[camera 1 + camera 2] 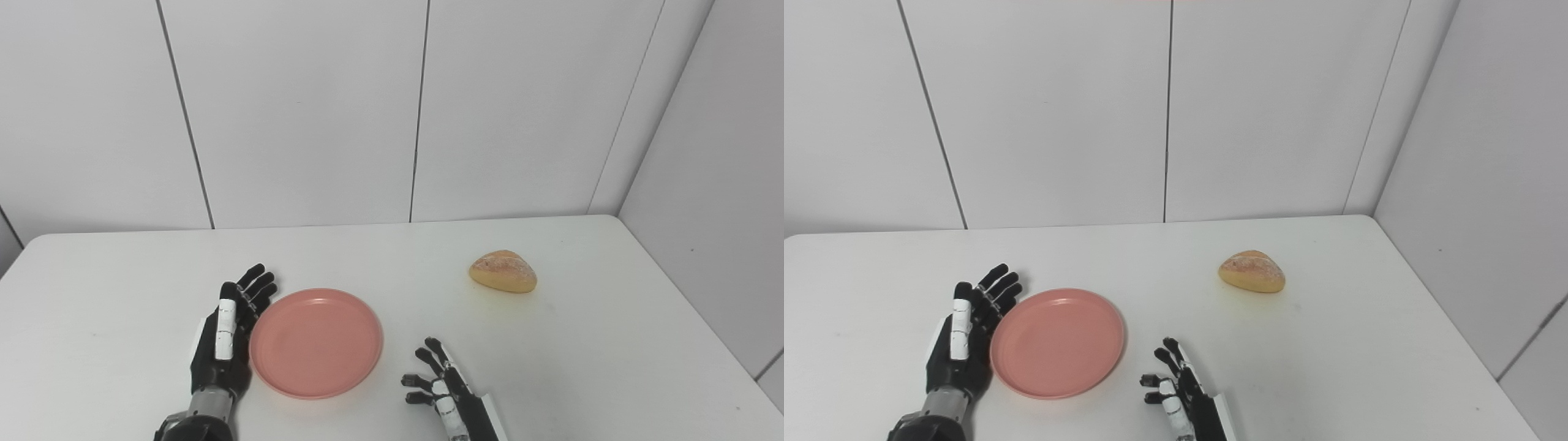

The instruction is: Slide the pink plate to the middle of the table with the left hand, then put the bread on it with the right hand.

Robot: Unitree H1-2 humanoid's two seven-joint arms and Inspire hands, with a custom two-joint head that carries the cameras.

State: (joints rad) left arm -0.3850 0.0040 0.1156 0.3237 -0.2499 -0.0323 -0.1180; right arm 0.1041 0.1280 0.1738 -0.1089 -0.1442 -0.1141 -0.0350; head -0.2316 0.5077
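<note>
The pink plate (315, 343) lies flat on the white table (392, 257), left of centre near the front. My left hand (229, 331) is open, fingers straight, its palm side against the plate's left rim. The bread (503, 271), a golden roll, sits on the table to the right and further back. My right hand (444, 389) is open and empty near the front edge, right of the plate and well short of the bread. The same scene shows in the right eye view, with the plate (1058, 343) and the bread (1252, 271).
White wall panels stand behind the table and along its right side (704, 184). The table's right edge runs diagonally at the picture's right.
</note>
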